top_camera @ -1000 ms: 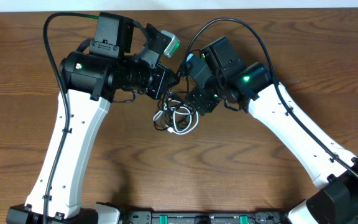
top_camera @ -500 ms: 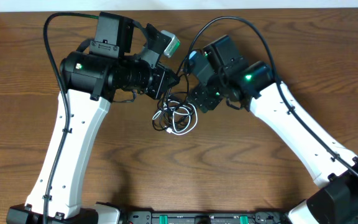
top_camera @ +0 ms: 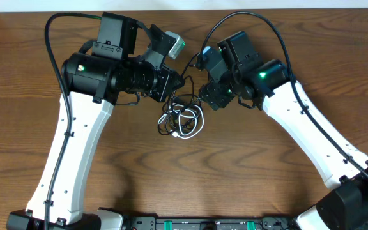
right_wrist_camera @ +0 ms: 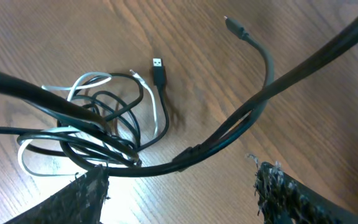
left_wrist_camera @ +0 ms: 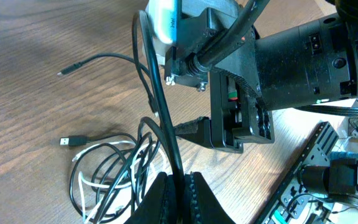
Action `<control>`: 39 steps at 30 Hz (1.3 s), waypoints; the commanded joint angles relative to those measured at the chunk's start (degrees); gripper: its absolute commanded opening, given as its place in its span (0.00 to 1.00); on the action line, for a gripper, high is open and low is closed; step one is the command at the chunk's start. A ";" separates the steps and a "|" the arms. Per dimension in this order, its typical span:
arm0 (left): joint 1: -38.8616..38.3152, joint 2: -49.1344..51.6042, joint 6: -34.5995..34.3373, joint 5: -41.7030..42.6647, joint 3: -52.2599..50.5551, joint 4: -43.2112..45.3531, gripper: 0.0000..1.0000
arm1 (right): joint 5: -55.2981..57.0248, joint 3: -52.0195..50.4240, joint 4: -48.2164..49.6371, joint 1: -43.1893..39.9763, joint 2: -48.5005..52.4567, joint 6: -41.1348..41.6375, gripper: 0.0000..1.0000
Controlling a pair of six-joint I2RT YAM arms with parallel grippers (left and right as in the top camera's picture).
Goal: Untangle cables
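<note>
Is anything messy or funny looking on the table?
Yes. The cables lie in one knotted heap mid-table, with black loops wound through the white cable, so none lies straight. The left claw is pinched shut on one black cable. The right claw hangs open over the heap.

The only lettering that can be read is the word "intel", printed sideways in dark letters on the pale, blue-edged camera module (left_wrist_camera: 164, 17) at the top centre of the left wrist view. In the overhead view the same module sits in the upper middle of the frame, too small to read.
</note>
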 commanded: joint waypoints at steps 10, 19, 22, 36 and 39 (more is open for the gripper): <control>-1.09 -1.05 0.76 0.37 1.79 0.09 0.08 | 0.02 0.68 2.75 -2.43 -0.07 1.20 0.74; -1.62 -1.05 0.76 0.35 1.79 0.07 0.07 | -0.42 0.68 6.29 -2.69 -0.04 2.12 0.74; -1.62 -1.05 0.74 0.37 1.79 0.07 0.07 | -0.39 0.68 7.26 -2.69 -0.04 2.49 0.74; -1.62 -1.07 0.74 0.44 1.79 0.04 0.07 | -0.33 1.09 6.29 -2.82 -0.04 2.71 0.75; -1.99 -1.22 0.76 0.76 1.81 0.09 0.07 | 0.02 1.09 5.40 -3.17 -0.04 3.15 0.74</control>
